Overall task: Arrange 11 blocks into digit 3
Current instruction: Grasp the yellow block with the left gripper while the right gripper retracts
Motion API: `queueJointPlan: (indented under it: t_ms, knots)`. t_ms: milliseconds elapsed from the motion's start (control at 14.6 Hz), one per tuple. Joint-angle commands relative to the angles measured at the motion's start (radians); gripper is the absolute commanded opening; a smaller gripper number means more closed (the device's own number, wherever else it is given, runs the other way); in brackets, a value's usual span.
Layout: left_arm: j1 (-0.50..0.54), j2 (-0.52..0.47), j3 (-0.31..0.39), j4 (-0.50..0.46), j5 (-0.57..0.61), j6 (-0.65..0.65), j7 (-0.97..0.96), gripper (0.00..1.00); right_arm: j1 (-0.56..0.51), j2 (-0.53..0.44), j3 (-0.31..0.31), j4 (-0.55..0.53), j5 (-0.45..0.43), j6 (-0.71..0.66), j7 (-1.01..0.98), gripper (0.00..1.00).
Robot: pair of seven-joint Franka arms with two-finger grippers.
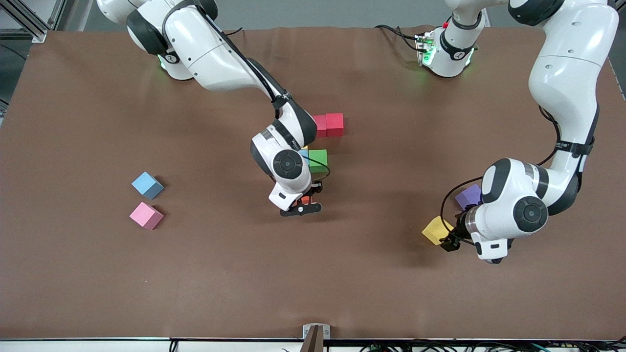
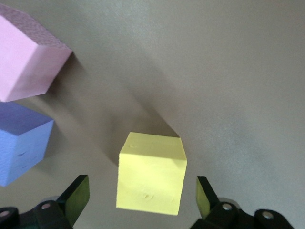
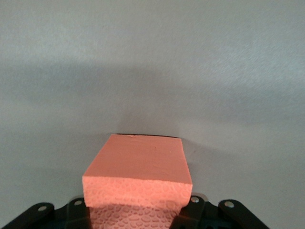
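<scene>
Near the middle of the tabletop (image 1: 98, 274), the digit 3 (image 1: 323, 142) is only partly built: two red blocks (image 1: 329, 124) sit touching side by side, and nearer the front camera a green block (image 1: 318, 160) stands with a light blue one just showing beside it under the right arm. How many more cubes that arm hides cannot be told. The right end effector (image 1: 304, 204) is clenched on an orange block (image 3: 138, 179), low over the bare tabletop just on the camera side of the green block. The left end effector (image 1: 449, 242), toward the left arm's end of the tabletop, has its fingers spread wide on either side of a yellow block (image 2: 151, 173) without gripping it; a purple block (image 1: 468, 196) lies near. A blue block (image 1: 147, 185) and a pink block (image 1: 146, 215) wait close together toward the right arm's end. Judging from this, well under half the figure is laid, with several loose cubes yet to be placed. No writing or brand can be read anywhere.
</scene>
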Motion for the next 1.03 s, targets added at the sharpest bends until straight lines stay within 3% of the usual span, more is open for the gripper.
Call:
queueJointPlan:
  t_ms: [0,206,412,480,549,686,823,960]
  knots:
    - [-0.025,0.020,0.012,0.024,0.031,0.007,-0.007,0.97,-0.007,0.013,0.014,0.014,0.011,-0.017,-0.004,0.31]
    - [-0.025,0.045,0.014,0.024,0.036,0.037,-0.008,0.95,-0.013,0.015,0.013,0.015,0.011,-0.046,-0.075,0.31]
    - [-0.025,0.079,0.014,0.024,0.077,0.076,-0.010,0.86,-0.014,0.016,0.013,0.015,0.011,-0.046,-0.078,0.37]
    - [-0.025,0.080,0.014,0.024,0.084,0.076,-0.020,0.79,-0.014,0.016,0.013,0.015,0.009,-0.046,-0.075,0.55]
    - [-0.025,0.079,0.014,0.024,0.084,0.076,-0.042,0.65,-0.014,0.018,0.013,0.017,0.008,-0.046,-0.066,0.84]
    - [-0.025,0.067,0.012,0.024,0.085,0.067,-0.135,0.46,-0.014,0.016,0.011,0.024,0.006,-0.046,-0.063,0.97]
    - [-0.052,0.050,0.005,0.023,0.087,0.027,-0.236,0.24,-0.014,0.013,0.010,0.055,0.005,-0.046,-0.061,0.99]
    - [-0.078,0.027,0.000,0.023,0.079,-0.037,-0.281,0.19,-0.024,0.002,0.011,0.078,0.009,-0.055,-0.064,1.00]
